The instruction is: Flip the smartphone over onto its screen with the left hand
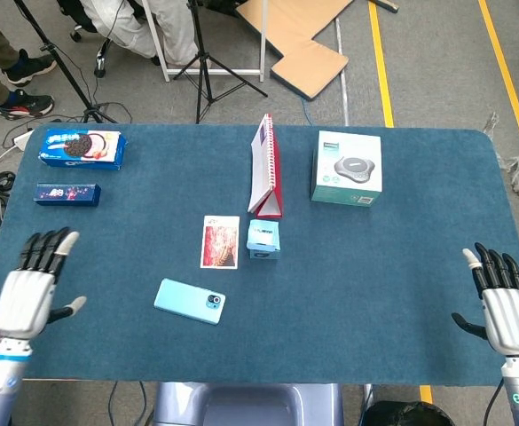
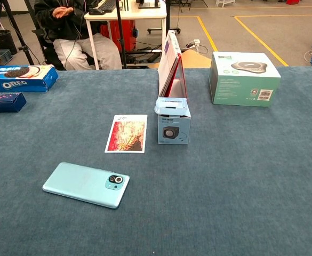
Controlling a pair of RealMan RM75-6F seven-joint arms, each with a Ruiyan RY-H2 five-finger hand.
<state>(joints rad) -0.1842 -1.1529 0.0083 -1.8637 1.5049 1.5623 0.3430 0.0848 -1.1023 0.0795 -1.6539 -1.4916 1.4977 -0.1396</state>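
Observation:
The light blue smartphone (image 1: 189, 301) (image 2: 86, 184) lies flat on the blue table with its back and camera lens facing up. My left hand (image 1: 32, 291) hovers at the table's front left edge, well to the left of the phone, fingers spread and holding nothing. My right hand (image 1: 504, 304) stands at the front right edge, fingers apart and empty. Neither hand shows in the chest view.
A photo card (image 1: 221, 241) and a small blue box (image 1: 263, 240) lie just behind the phone. A red spiral notebook (image 1: 266, 169) stands upright beside a green device box (image 1: 347, 168). An Oreo box (image 1: 82, 148) and a dark blue packet (image 1: 66, 193) sit far left.

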